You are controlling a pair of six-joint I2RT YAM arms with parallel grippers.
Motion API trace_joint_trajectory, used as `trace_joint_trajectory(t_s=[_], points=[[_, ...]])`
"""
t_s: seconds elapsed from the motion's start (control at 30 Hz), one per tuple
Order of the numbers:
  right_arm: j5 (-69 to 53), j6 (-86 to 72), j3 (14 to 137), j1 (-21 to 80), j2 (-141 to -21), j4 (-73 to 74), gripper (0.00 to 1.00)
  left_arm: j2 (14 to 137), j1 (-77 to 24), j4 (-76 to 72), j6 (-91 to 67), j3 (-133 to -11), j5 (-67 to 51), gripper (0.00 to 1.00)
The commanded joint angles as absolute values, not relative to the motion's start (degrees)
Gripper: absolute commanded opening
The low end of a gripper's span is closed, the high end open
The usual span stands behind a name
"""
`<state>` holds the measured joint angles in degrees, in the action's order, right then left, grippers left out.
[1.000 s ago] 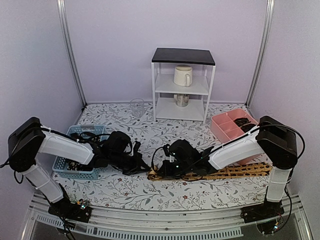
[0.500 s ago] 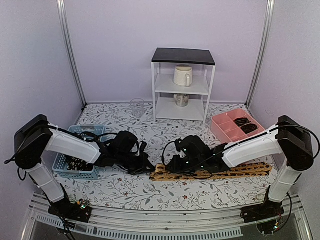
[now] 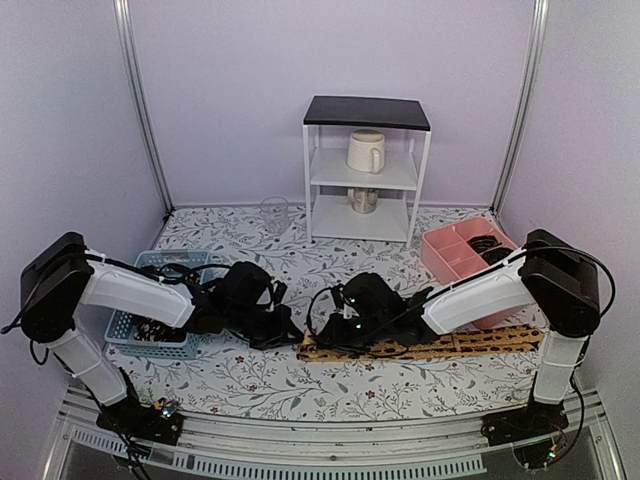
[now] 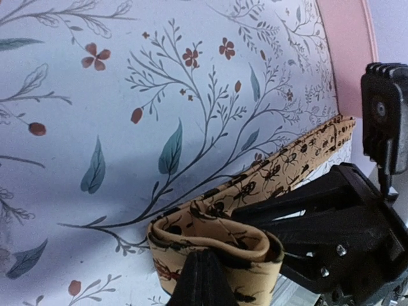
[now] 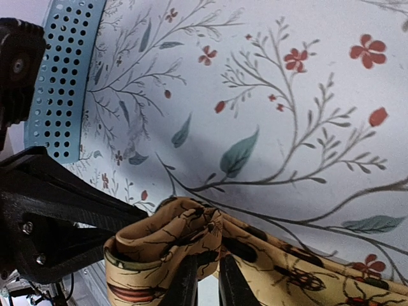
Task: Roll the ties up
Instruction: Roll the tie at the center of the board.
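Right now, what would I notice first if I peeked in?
A long tan-orange patterned fabric tie lies along the near edge of the flower-printed table. Its left end is folded into a loop, pinched by the left tool. Behind stands a white shelf rack holding a cream mug.

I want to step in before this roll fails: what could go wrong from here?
The tie has only a loose, open first turn; if the left hand lets go, it may spring flat. The two hands sit very close at that end and could bump. The long flat tail could drag and wind crooked.
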<state>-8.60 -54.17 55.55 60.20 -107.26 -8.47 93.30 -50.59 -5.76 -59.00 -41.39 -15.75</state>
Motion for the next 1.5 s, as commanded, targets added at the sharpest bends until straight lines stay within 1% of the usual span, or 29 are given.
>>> trace_joint_trajectory(t_s=[0.0, 0.3, 0.57, 0.73, 0.97, 1.47], points=[[-12.2, -54.7, 57.9, 60.7, -110.6, -13.6, 0.13, 90.4, -51.1, -3.8, -58.7, -40.2, -13.6, 0.00], [-13.8, -56.0, 57.7, 60.7, -112.8, -15.5, 0.13, 92.1, -51.1, -7.1, -58.3, -40.0, -16.1, 0.00], [-10.6, -55.5, 54.8, 59.9, -111.0, -15.1, 0.13, 93.2, -51.2, -7.2, -57.9, -40.6, -16.6, 0.00], [-9.7, -54.5, 53.8, 59.9, -109.8, -15.1, 0.08, 93.5, -51.4, -7.2, -58.1, -40.9, -16.5, 0.00], [-8.7, -54.1, 52.5, 59.8, -107.9, -15.3, 0.07, 94.7, -52.0, -7.3, -58.1, -42.3, -16.5, 0.00], [-3.6, -54.8, 47.5, 59.0, -100.5, -12.5, 0.23, 97.7, -52.7, -6.8, -58.3, -44.7, -16.1, 0.00]])
